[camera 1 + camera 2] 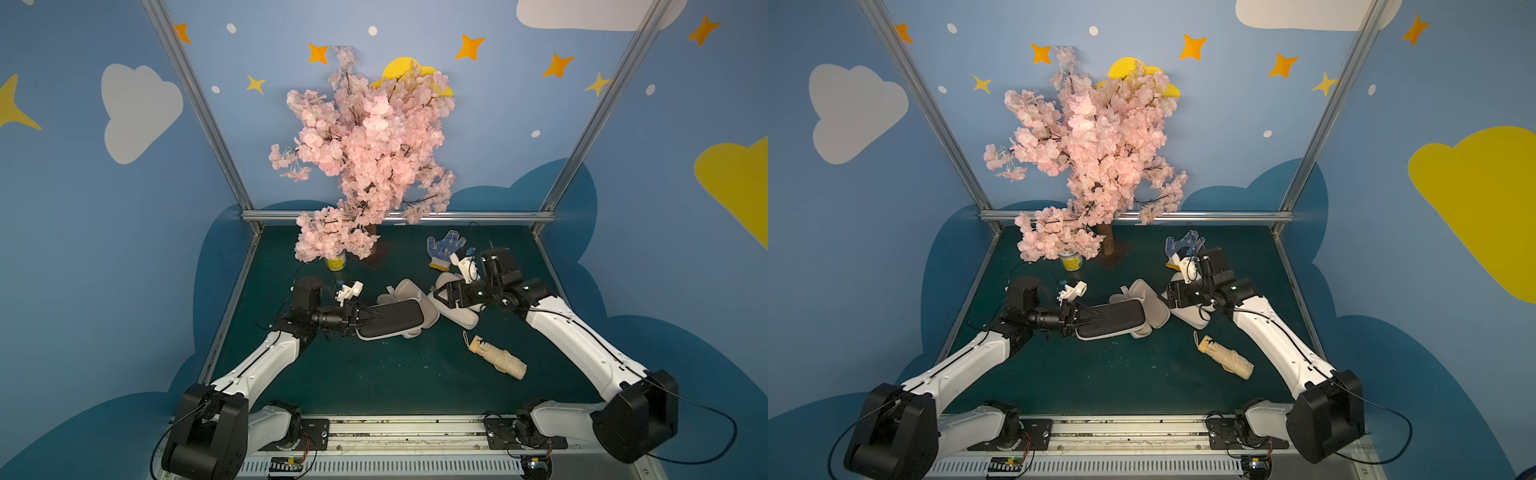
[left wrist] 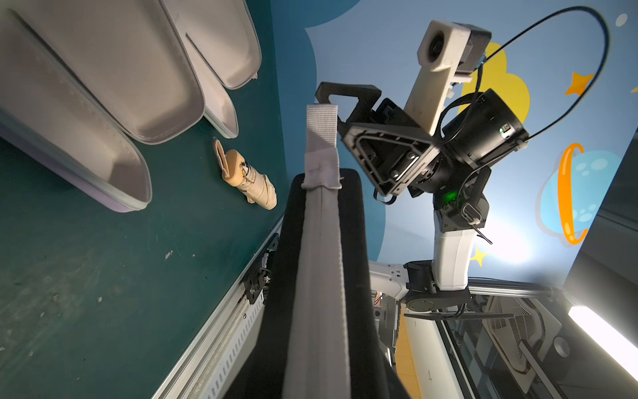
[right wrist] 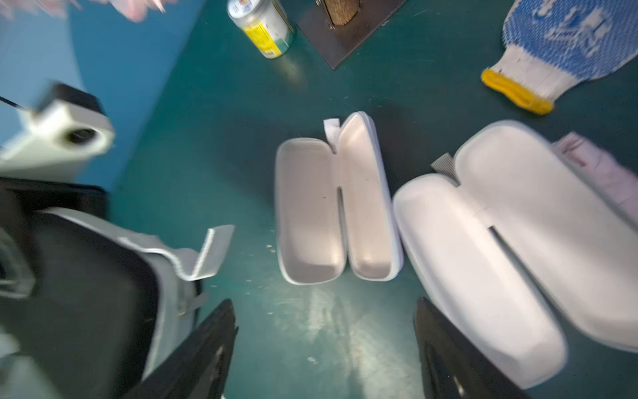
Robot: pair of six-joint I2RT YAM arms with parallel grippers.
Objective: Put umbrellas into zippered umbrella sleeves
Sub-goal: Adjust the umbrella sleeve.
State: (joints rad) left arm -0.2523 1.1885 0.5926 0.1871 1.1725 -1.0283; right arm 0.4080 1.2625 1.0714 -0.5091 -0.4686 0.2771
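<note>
The cream-beige folded compact umbrella (image 1: 496, 359) lies loose on the dark green table (image 1: 353, 386), tilted, its handle end w/ thin wrist loop turned towards the cases. It is apart from both arms.

Just beyond it the off-white hard-shell clamshell case (image 3: 500, 248) is spread open, lining up, both halves empty. The lavender clamshell case (image 3: 336, 207) lies open and empty just beside it. A bit of pale pink fabric (image 3: 600, 172) shows at the off-white case's far edge, prob. another umbrella, but too little is seen to be sure.

The black hard-shell clamshell case (image 1: 392, 320) is gripped at one end by the left fingers (image 1: 365, 316), which are partly closed on it. Its halves look drawn together and the contents are hidden. The right fingers (image 3: 214, 349) are spread wide w/ nothing btwn them, above the open pale cases.

Judged step: the black case is to be taken over by the right arm.
- The beige umbrella should later be taken across the mid-bundle, not by the loop, since the soft fabric will likely sag.
- It should be laid lengthwise in one half of an open case.
- The loop should be tucked inside so the zip edge is not fouled.
- The case may slide when pressed, so light pressure is advised.
</note>
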